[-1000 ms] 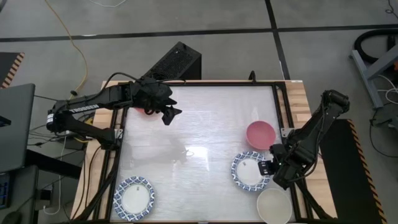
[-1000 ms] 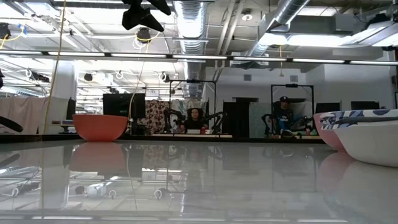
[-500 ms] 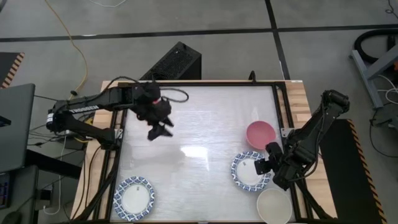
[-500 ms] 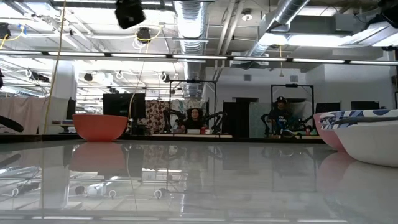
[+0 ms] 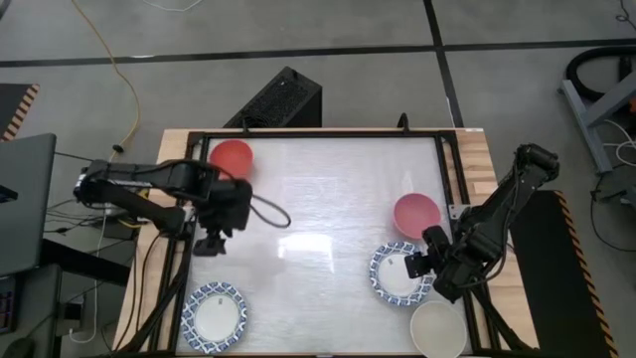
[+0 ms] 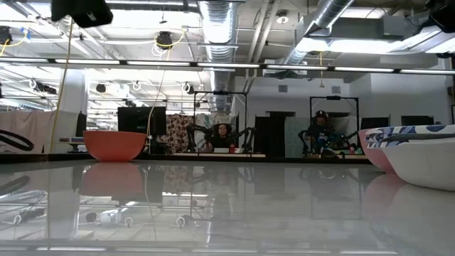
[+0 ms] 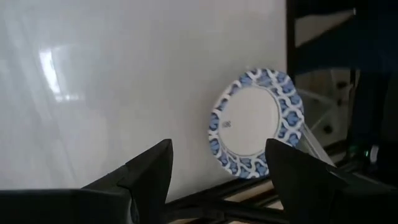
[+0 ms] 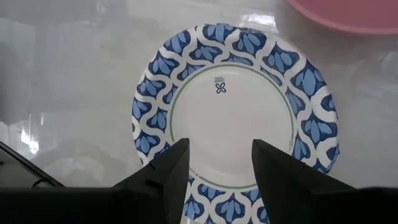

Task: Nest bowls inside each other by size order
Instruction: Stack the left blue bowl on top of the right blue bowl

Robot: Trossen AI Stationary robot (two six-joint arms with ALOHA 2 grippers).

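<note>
A red bowl [image 5: 232, 156] stands on its base at the far left; it also shows in the low view [image 6: 114, 145]. A pink bowl [image 5: 415, 215], a blue-rimmed white bowl [image 5: 397, 276] and a plain cream bowl [image 5: 438, 329] stand at the right. Another blue-rimmed bowl [image 5: 215, 316] stands at the near left. My left gripper [image 5: 211, 245] is open and empty, high above the table's left side, between the red bowl and the near-left bowl [image 7: 256, 121]. My right gripper [image 5: 421, 266] is open above the right blue-rimmed bowl [image 8: 236, 118], its fingers over the bowl's rim.
A black frame [image 5: 189, 214] runs round the white table top. A cable [image 5: 266, 213] loops from the left arm over the table. The table's middle [image 5: 318, 229] holds nothing. People sit in the room beyond [image 6: 224, 135].
My left gripper has swung from over the red bowl at the far left toward the table's near edge and left, turning as it went, and stays high and open. The red bowl, hidden under the arm before, now shows, standing where it was.
</note>
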